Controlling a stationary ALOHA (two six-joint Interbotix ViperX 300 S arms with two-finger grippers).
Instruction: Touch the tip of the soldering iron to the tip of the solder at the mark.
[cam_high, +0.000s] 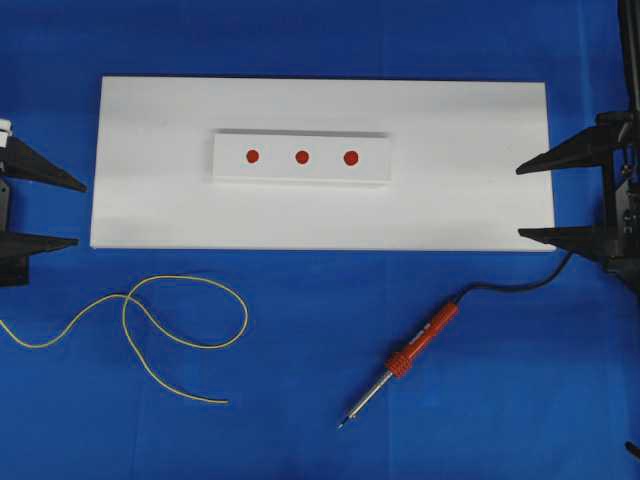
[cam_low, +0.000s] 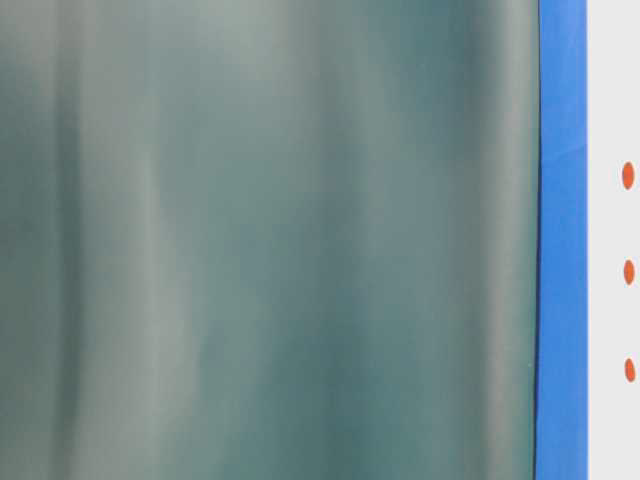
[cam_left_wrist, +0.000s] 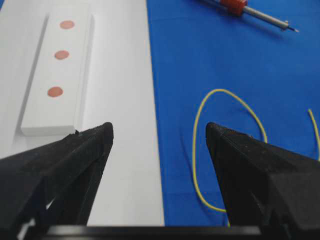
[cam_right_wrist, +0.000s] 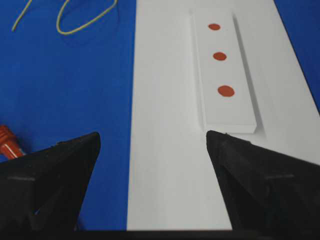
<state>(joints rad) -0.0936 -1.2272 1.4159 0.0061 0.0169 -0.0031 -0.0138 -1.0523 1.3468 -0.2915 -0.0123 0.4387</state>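
The soldering iron (cam_high: 405, 359) lies on the blue cloth at the lower right, red handle toward the upper right, silver tip pointing down-left; its shaft shows in the left wrist view (cam_left_wrist: 260, 15) and its handle end in the right wrist view (cam_right_wrist: 7, 142). The yellow solder (cam_high: 150, 325) curls on the cloth at the lower left, also seen as solder (cam_left_wrist: 200, 150) and solder (cam_right_wrist: 80, 22). A small white block (cam_high: 300, 158) carries three red marks (cam_high: 301, 157). My left gripper (cam_high: 78, 214) waits open at the left edge, my right gripper (cam_high: 518, 202) open at the right edge. Both hold nothing.
The block sits on a large white board (cam_high: 450, 200) laid on the blue cloth. The iron's black cord (cam_high: 520, 285) runs from the handle toward the right arm. The table-level view is mostly blocked by a blurred grey-green surface (cam_low: 270, 240).
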